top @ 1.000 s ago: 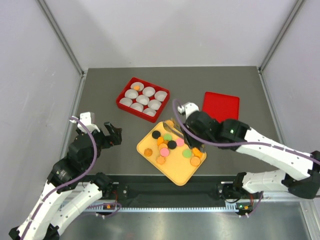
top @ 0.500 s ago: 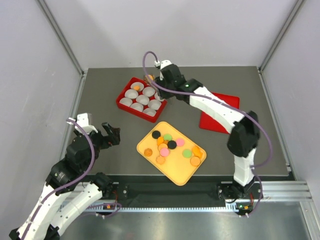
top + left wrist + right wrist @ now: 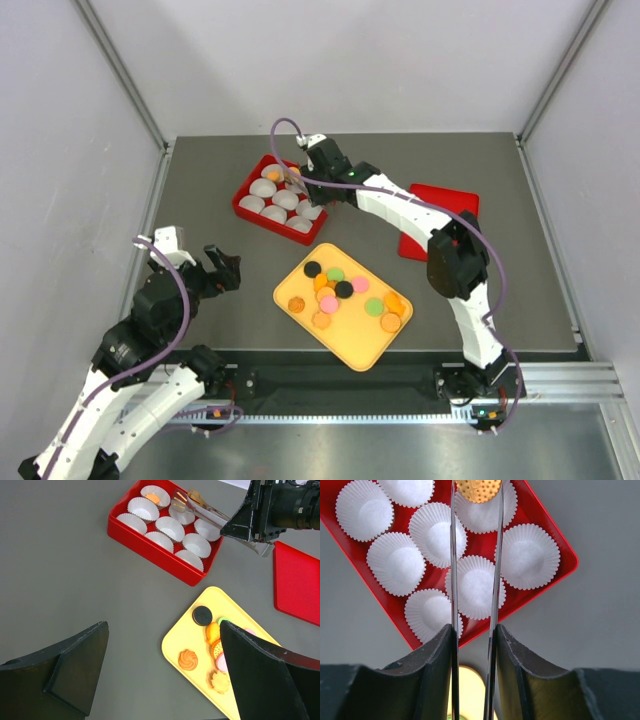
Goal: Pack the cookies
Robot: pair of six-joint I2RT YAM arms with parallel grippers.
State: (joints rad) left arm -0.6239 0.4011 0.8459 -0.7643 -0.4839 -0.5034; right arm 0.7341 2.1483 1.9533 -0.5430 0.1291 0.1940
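Right wrist view shows the right gripper [image 3: 474,630] closed on a pair of thin tongs [image 3: 453,570], its black fingers [image 3: 437,655] pressing the two long blades towards each other. The blade tips pinch an orange cookie [image 3: 478,489] by its edges. That cookie hangs over one of the white paper cups [image 3: 475,587] in the red box [image 3: 555,577]; whether it touches the paper below cannot be told. The cups in this view are empty. From the left wrist camera the box shows nine cups in three rows of three. The corner cup of the far row holds a second orange biscuit [image 3: 152,498], and the tong tips are over the cup beside it. In the top external view the right arm [image 3: 400,205] reaches from its base at the near right across the grey table [image 3: 200,200] to the box at the far left. A flat red lid [image 3: 445,205] lies to the right of the box, apart from it. The yellow tray [image 3: 355,345] sits nearer the bases, between the two arms. It carries the rest of the cookies [image 3: 344,289], black, green, pink and orange, bunched along its middle. The left gripper [image 3: 162,627] hovers over bare table left of the tray, its jaws spread wide with nothing between them.
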